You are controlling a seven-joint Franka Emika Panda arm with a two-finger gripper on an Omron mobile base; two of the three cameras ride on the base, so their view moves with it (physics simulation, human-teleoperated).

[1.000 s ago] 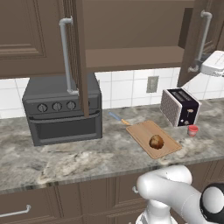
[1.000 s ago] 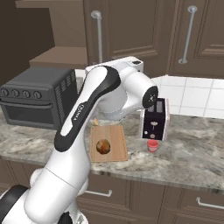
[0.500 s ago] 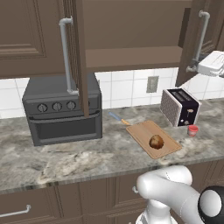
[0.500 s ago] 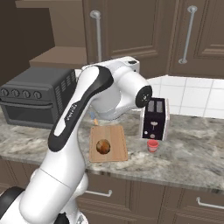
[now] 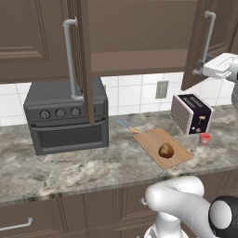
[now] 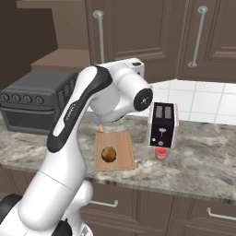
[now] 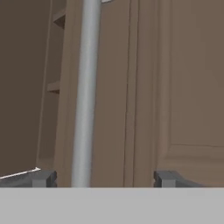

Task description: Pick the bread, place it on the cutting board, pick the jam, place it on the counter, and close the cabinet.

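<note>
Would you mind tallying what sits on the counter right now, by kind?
Appliances: 2, the toaster oven and the toaster
Boards: 1, the cutting board
Food items: 2, the bread on the board and the jam beside the toaster
Utensils: 1, the knife beside the board
Total: 6

No readable text, labels, brands or numbers in any view. The jam (image 5: 205, 138) has a whitish band, but it's too small to show any lettering. The toaster oven (image 5: 66, 117) has four knobs with no legible markings. The toaster (image 6: 162, 124) front is blank apart from its lever and a small knob. The arm (image 6: 73, 115) carries a faint dark mark along its link, unreadable.
</note>
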